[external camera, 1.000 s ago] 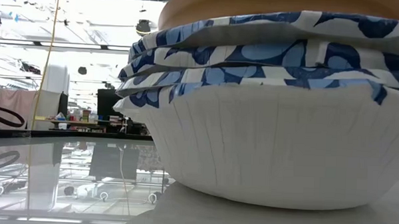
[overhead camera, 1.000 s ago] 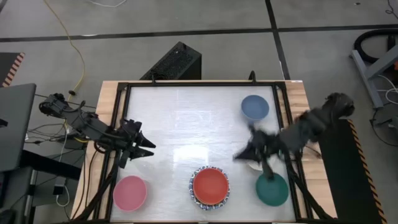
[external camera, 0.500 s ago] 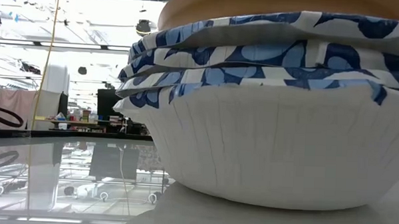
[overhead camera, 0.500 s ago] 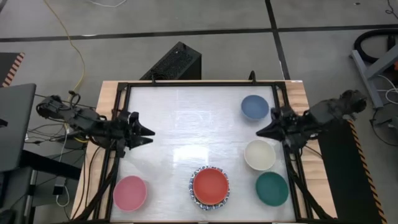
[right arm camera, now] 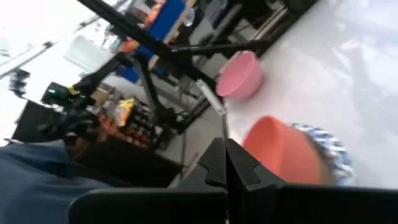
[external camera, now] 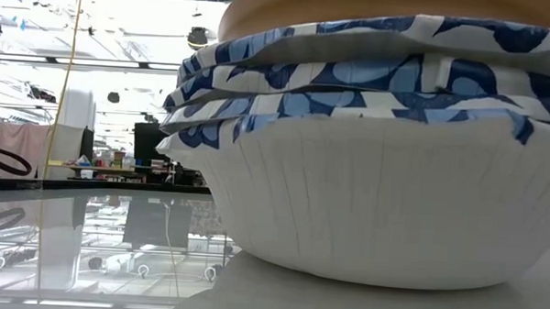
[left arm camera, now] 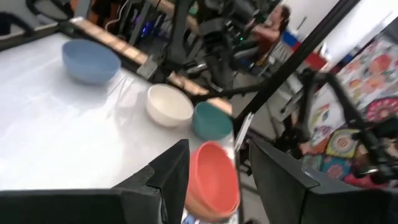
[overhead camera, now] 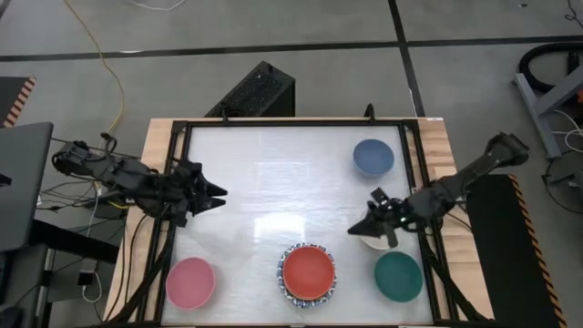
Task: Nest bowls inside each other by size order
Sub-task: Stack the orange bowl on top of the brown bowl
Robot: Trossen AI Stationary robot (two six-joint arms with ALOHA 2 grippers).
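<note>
- We found the right gripper [overhead camera: 357,229] closed and empty, hovering over the cream bowl [overhead camera: 372,242], beside the teal bowl [overhead camera: 398,276].
- The left gripper [overhead camera: 219,197] sat part open, well apart.

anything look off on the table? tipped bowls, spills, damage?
Nothing stands out. The stack with the red bowl on top sits level at the front edge; pink bowl, blue bowl and teal bowl are upright. The right gripper, shut, partly covers the cream bowl.
</note>
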